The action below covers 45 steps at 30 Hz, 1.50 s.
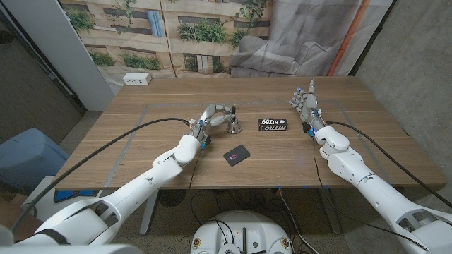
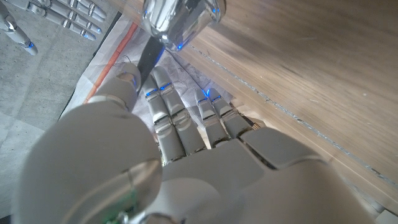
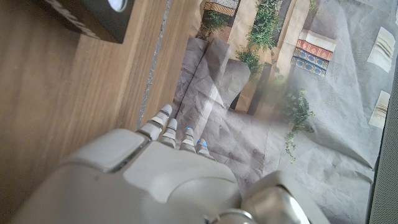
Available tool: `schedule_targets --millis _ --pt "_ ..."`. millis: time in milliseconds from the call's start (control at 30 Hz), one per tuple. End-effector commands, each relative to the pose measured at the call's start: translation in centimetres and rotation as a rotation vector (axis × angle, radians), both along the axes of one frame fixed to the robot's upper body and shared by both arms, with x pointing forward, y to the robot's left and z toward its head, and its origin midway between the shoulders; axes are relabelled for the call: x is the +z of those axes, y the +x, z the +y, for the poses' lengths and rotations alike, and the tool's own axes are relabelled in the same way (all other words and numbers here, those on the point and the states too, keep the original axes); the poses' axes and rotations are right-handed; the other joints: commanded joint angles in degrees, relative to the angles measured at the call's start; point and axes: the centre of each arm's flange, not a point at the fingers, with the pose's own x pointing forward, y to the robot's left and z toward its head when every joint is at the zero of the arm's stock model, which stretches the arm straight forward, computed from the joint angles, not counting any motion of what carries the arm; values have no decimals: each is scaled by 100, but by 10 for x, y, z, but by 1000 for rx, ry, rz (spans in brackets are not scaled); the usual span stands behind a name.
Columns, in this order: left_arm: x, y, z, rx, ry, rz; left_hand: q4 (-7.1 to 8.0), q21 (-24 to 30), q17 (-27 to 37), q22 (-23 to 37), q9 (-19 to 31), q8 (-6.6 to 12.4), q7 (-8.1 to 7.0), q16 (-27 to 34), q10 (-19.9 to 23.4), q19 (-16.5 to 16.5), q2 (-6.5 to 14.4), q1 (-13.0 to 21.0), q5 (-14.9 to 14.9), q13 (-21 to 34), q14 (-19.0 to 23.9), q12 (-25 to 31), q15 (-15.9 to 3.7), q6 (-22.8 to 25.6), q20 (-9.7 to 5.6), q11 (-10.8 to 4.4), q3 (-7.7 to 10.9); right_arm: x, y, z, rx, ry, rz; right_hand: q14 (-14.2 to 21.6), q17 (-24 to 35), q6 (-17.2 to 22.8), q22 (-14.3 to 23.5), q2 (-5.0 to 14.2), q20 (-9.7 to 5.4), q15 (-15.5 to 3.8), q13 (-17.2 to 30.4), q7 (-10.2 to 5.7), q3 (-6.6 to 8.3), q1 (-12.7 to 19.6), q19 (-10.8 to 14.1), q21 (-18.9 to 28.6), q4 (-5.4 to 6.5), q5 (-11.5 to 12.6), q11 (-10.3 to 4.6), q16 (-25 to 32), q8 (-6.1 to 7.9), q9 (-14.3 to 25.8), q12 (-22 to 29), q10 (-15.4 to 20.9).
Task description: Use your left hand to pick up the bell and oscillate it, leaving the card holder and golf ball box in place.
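Note:
A shiny silver bell [image 1: 232,127] with a dark handle stands on the wooden table [image 1: 141,159] near the middle. My left hand [image 1: 214,115] reaches it from the left, and its fingers close over the handle's top. In the left wrist view the bell [image 2: 179,18] sits just past the fingers [image 2: 171,109], with the dark handle [image 2: 148,57] between thumb and fingers. The black golf ball box [image 1: 273,125] lies just right of the bell. A dark card holder [image 1: 236,154] lies nearer me. My right hand [image 1: 305,104] stands upright at the right, fingers apart and holding nothing.
A white box [image 1: 137,79] sits at the table's far left edge. A corner of the golf ball box [image 3: 93,15] appears in the right wrist view. A printed backdrop hangs behind the table, and a blue bin [image 1: 28,152] stands on the floor to the left.

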Motion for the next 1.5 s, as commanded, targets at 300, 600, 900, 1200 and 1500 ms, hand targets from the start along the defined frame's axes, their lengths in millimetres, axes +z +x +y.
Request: schedule_targets --millis 300,600,900,1200,1500 --pt "2 -3 2 10 -24 -41 -46 17 -1 24 52 28 22 -24 268 85 218 145 -8 34 64 44 -764 251 -22 -18 -9 0 0 0 0 0 0 -24 24 -53 18 557 -4 -1 8 -2 -36 17 36 30 -6 38 -3 20 32 17 27 -42" --pt "11 -9 4 4 -38 -70 -52 17 0 23 59 30 17 -27 362 103 243 177 -16 37 76 48 -761 323 -44 -22 -29 0 0 1 0 0 0 -27 24 -55 18 557 -5 -5 8 -2 -36 17 37 30 -6 38 -17 19 31 17 23 -50" --pt "20 -20 13 8 -44 -104 -58 12 0 23 65 14 3 -30 390 106 247 198 -19 37 87 34 -762 331 -41 -27 -50 0 0 0 0 0 0 -31 24 -53 18 557 -6 3 8 3 -36 17 38 30 -6 38 1 17 31 17 27 -40" --pt "21 -29 28 34 -37 -124 -61 3 0 22 71 -4 2 -32 376 99 243 214 -20 36 96 5 -754 325 -49 -33 -72 0 0 -1 0 0 0 -28 24 -53 18 557 -5 1 8 0 -36 17 40 31 -6 38 -3 18 31 17 27 -42" --pt "21 -35 42 58 -23 -145 -54 -51 -2 18 83 -25 -6 -35 267 -17 234 224 -21 37 119 -74 -700 337 -52 -20 -122 0 0 0 0 0 0 -25 24 -51 18 557 -6 -2 8 -2 -36 17 39 31 -6 38 -8 20 32 17 25 -46"
